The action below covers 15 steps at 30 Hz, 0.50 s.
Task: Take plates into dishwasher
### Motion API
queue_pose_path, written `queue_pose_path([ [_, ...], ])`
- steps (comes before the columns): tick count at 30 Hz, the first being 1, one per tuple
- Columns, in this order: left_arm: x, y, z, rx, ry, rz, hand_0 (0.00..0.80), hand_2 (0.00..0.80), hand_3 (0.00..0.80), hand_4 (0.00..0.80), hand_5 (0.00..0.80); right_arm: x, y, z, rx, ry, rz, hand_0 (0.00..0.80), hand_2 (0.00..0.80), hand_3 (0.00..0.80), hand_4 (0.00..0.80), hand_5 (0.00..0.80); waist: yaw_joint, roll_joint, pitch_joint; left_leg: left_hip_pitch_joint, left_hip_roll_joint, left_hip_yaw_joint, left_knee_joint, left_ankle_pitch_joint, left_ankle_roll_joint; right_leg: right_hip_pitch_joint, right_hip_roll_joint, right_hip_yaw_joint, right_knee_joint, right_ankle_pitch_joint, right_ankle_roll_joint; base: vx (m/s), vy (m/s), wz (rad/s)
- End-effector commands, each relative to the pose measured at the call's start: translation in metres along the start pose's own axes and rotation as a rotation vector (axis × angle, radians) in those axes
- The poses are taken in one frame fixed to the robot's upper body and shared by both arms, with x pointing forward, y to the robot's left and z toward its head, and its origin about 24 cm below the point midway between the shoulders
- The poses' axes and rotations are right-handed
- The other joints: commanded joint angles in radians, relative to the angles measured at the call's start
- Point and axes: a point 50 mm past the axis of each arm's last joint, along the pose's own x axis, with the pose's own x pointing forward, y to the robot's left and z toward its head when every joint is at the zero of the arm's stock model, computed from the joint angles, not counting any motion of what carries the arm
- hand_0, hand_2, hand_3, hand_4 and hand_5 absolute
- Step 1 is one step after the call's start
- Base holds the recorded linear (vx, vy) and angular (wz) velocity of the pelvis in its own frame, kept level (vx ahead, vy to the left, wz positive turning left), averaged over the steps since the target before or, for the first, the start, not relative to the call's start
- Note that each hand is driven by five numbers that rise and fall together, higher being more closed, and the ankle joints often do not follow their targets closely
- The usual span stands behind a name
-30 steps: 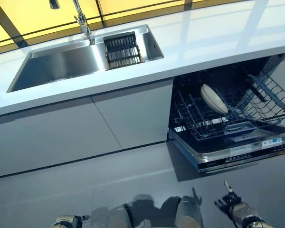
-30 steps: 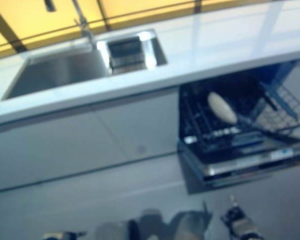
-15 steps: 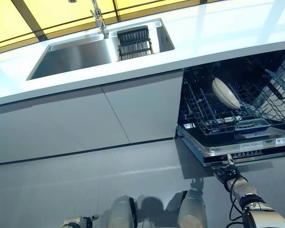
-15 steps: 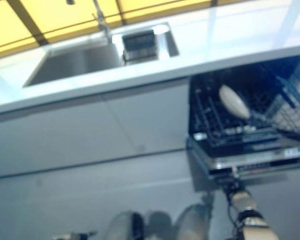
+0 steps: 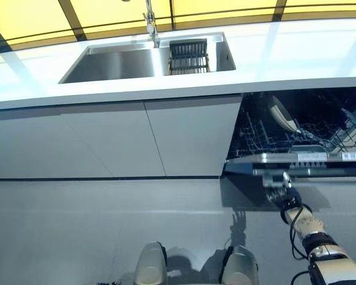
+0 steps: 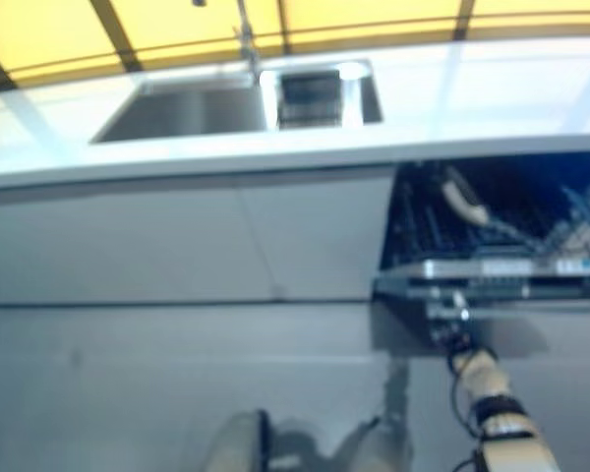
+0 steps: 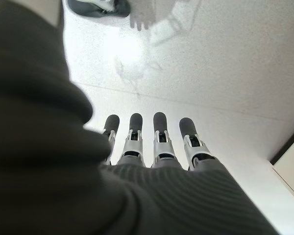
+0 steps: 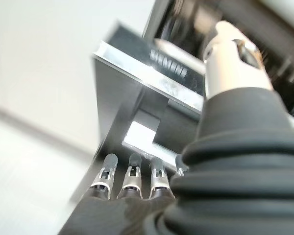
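Right hand (image 5: pixel 283 191) fingers (image 8: pixel 131 179) straight, tips under dishwasher door (image 5: pixel 308 164) edge, holding nothing.
Left hand (image 7: pixel 152 147) fingers straight, side by side, over floor, idle. 1 plate (image 5: pixel 282 114) upright in dishwasher rack (image 5: pixel 267 133), under the counter (image 5: pixel 296 59).

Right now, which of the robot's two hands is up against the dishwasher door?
The right hand: its straight fingers meet the underside of the dishwasher door. The left hand hangs over bare floor.
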Motion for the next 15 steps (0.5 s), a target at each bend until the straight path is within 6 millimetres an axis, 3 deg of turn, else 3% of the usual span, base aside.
queue_pose_path([
  [1, -0.002, 0.029, 0.020, 0.135, -0.085, 0.086, 0.000, 0.000, 0.000, 0.000, 0.000, 0.028, 0.198, 0.064, 0.121, -0.244, 0.706, 0.000, 0.000, 0.000, 0.000, 0.000, 0.068, -0.055, -0.075, 0.046, -0.028, 0.060, 0.055, -0.058, 0.056, 0.154, -0.005, 0.013, -0.070, -0.046, 0.005, 0.072, -0.003, 0.24],
  [5, 0.000, 0.034, 0.013, 0.155, -0.065, 0.084, 0.000, 0.000, 0.000, 0.000, 0.000, 0.029, 0.184, 0.062, 0.097, -0.229, 0.631, 0.000, 0.000, 0.000, 0.000, 0.000, 0.069, -0.063, -0.087, 0.081, -0.026, 0.065, 0.030, -0.058, 0.055, 0.193, 0.006, 0.007, -0.104, -0.041, 0.012, 0.085, -0.005, 0.34],
  [9, 0.001, 0.035, 0.007, 0.175, -0.049, 0.064, 0.000, 0.000, 0.000, 0.000, 0.000, 0.035, 0.157, 0.049, -0.044, -0.176, 0.465, 0.000, 0.000, 0.000, 0.000, 0.000, 0.064, -0.070, -0.104, 0.129, -0.028, 0.076, -0.047, -0.030, 0.047, 0.234, 0.019, 0.003, -0.179, -0.017, 0.026, 0.071, 0.007, 0.11],
  [15, -0.001, 0.027, 0.017, 0.164, -0.074, 0.024, 0.000, 0.000, 0.000, 0.000, 0.000, 0.033, 0.053, 0.002, -0.626, 0.094, 0.039, 0.000, 0.000, 0.000, 0.000, 0.000, 0.039, -0.085, -0.150, 0.211, -0.026, 0.091, -0.356, 0.165, 0.015, 0.291, 0.066, 0.005, -0.463, 0.123, 0.063, -0.027, 0.018, -0.10],
])
